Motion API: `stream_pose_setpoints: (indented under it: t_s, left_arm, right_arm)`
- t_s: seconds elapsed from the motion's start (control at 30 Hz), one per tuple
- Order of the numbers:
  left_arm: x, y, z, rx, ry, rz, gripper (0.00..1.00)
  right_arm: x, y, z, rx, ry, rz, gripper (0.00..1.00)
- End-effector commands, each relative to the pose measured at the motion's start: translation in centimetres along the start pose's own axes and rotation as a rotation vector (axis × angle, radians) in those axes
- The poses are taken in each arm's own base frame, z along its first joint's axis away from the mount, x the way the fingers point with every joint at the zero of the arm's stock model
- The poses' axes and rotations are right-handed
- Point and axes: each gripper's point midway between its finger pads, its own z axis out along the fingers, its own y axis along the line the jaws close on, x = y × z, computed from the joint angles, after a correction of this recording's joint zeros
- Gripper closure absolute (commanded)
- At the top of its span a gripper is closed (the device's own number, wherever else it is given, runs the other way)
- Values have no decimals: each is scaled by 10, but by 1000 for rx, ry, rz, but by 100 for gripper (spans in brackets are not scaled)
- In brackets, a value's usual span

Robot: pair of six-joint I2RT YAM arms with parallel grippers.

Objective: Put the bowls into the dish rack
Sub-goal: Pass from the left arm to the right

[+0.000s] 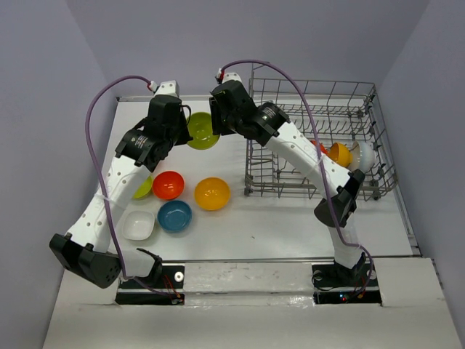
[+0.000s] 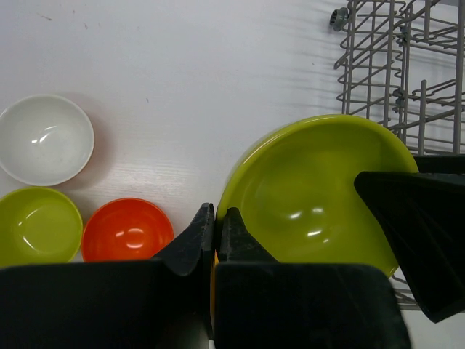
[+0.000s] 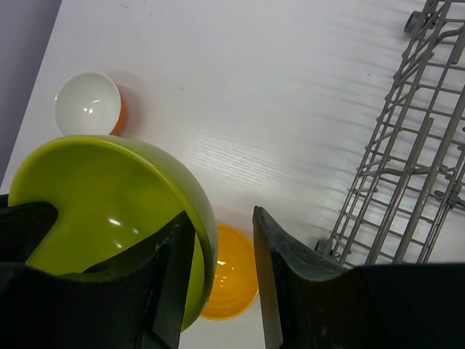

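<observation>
Top external shows nine bowls: six over the tabletop and three in the dish rack. A red-orange bowl, an orange-yellow bowl, a blue bowl and a squarish white bowl sit in the open. A second lime green bowl is half hidden under the left arm. The lime green bowl lies between the two arm tips, just left of the rack; the wrists cover both sets of jaws here. In the rack, an orange bowl, a sliver of a red bowl and a white bowl show through the wires.

Left wrist adds a round white bowl beside two others. The left jaws are together, seemingly pinching the lime green bowl's near-left rim, though the fingers cover the rim itself.

Right wrist shows the right jaws apart, straddling the bowl's wall: one finger inside, the other outside with bare tabletop between it and the bowl. The orange-yellow bowl below is partly covered, and the frame cuts off the rack.
</observation>
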Motion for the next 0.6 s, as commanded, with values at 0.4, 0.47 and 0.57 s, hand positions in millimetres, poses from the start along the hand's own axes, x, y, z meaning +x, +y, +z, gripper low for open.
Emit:
stream_pose_setpoints:
  t_s: [0.4, 0.47, 0.57]
  left_arm:
    - [-34, -12, -20, 50, -106, -33, 100]
    - [-32, -13, -18, 51, -103, -32, 100]
    - [-32, -15, -17, 60, -101, -31, 100]
  right_arm:
    - [-20, 4, -5, -4, -71, 16, 87]
    - [-20, 4, -6, -3, -73, 17, 96]
    - [-23, 2, -9, 6, -80, 22, 99]
